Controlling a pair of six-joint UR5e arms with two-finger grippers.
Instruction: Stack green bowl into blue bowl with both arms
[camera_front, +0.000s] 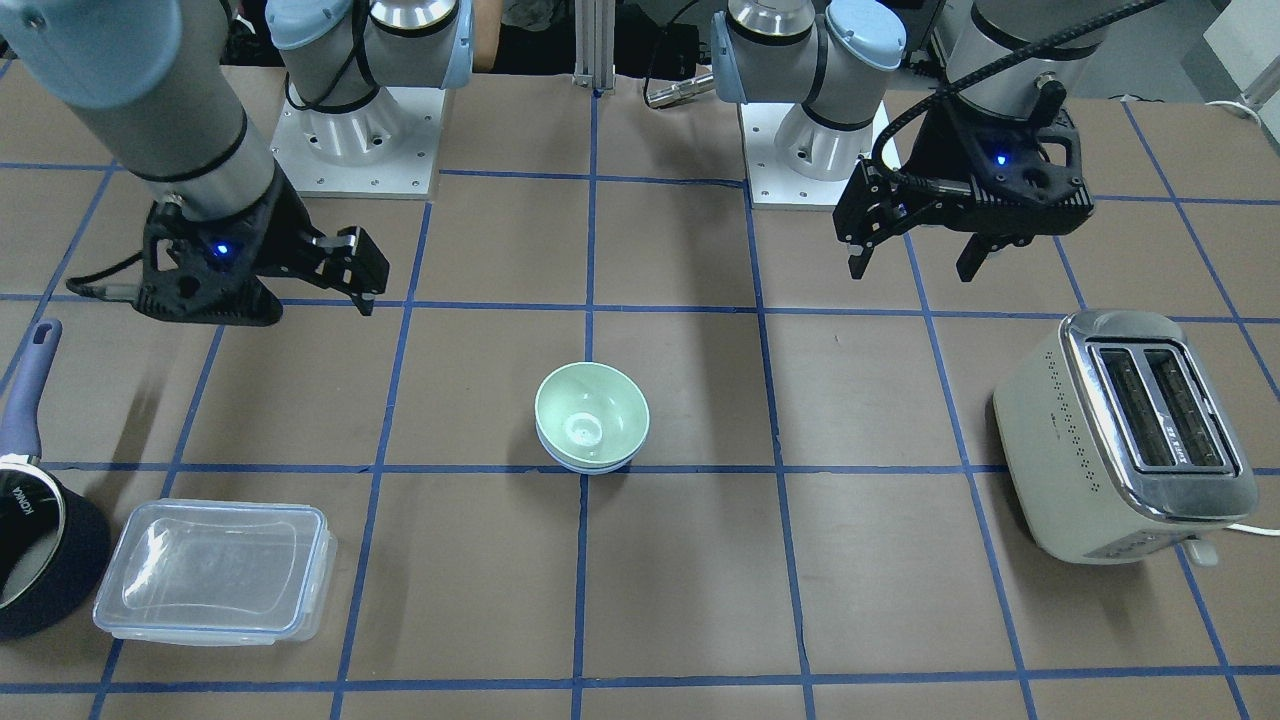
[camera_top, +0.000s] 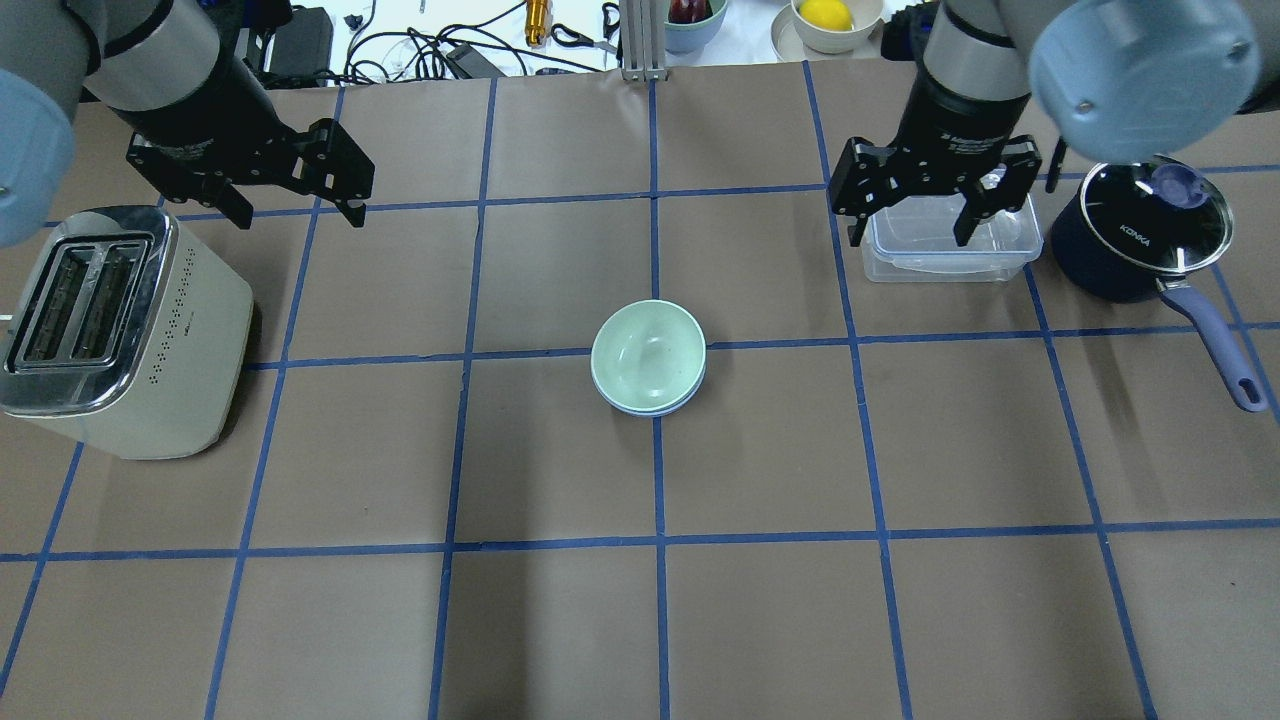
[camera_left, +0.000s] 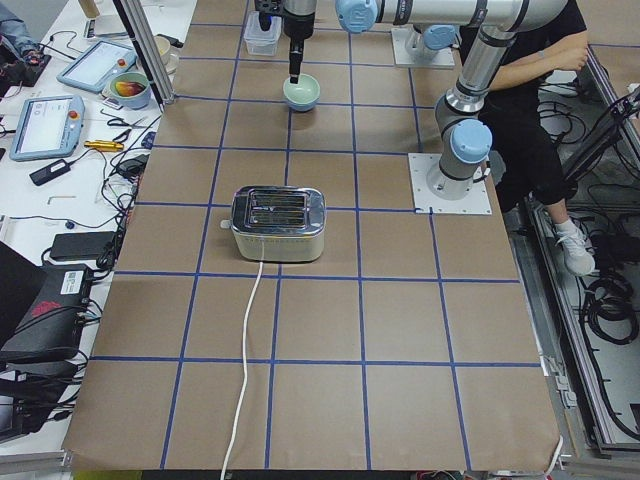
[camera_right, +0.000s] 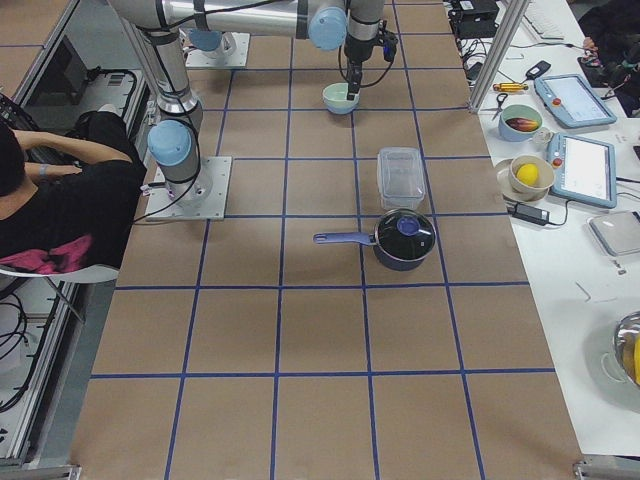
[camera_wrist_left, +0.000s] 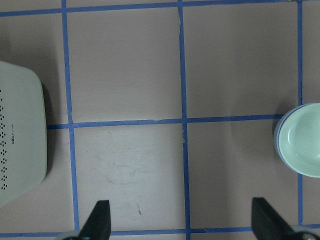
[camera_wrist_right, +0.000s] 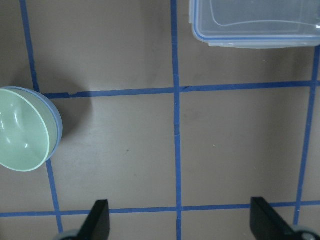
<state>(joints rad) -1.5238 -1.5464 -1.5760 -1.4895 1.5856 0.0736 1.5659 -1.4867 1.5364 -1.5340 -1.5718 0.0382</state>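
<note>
The pale green bowl (camera_front: 590, 415) sits nested inside the light blue bowl (camera_front: 592, 466) at the table's centre. Only the blue bowl's rim shows under it. In the overhead view the green bowl (camera_top: 648, 352) hides all but the near edge of the blue bowl (camera_top: 652, 411). My left gripper (camera_top: 300, 215) is open and empty, raised off to the left of the bowls. My right gripper (camera_top: 910, 238) is open and empty, raised off to the right, over bare table. The left wrist view shows the green bowl (camera_wrist_left: 302, 145) at its right edge. The right wrist view shows it (camera_wrist_right: 22, 130) at its left edge.
A cream toaster (camera_top: 110, 330) stands at the table's left. A clear lidded container (camera_top: 950, 240) and a dark blue pot (camera_top: 1140, 235) with a long handle stand at the right. Blue tape lines grid the brown table.
</note>
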